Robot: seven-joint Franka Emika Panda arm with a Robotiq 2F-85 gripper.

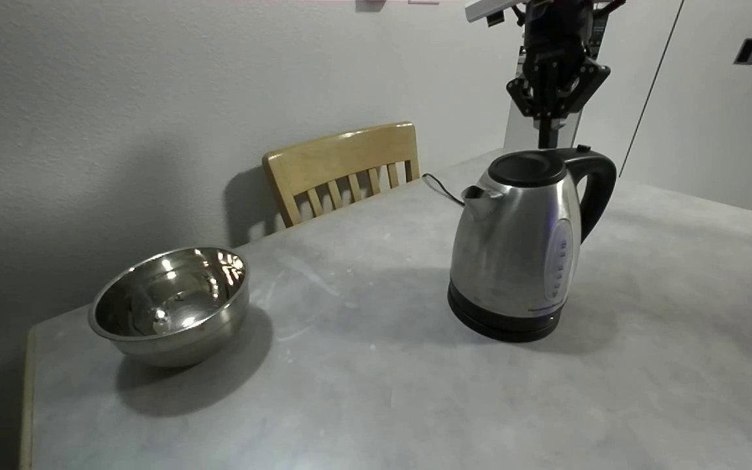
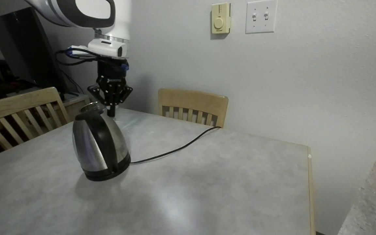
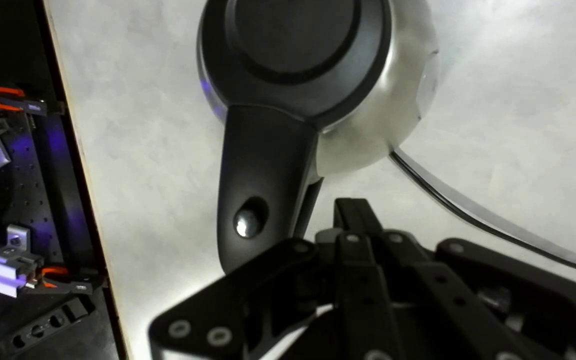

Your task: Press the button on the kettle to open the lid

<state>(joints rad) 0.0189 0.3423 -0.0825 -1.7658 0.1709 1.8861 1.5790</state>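
1 gripper (image 1: 548, 138), jaws together, hangs near the handle (image 3: 268, 160) of 1 kettle (image 1: 513, 254) on 1 table (image 1: 350, 405): 1 lid (image 1: 527, 168), down, 1 button (image 3: 249, 220) atop that handle, plus 1 bowl (image 1: 177, 352) well apart and 2 chairs (image 2: 193, 99).

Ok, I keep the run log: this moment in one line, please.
end effector: closed, apart from button | lid: down | kettle: upright on table | task: not done

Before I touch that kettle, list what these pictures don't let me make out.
Kettle: inside hidden by the shut lid, in an exterior view.
Water window: markings too small and blurred to read, in an exterior view.
Cord: far end hidden beyond the edge of the table, in an exterior view.
Arm: upper part cut off by the top edge in both exterior views.
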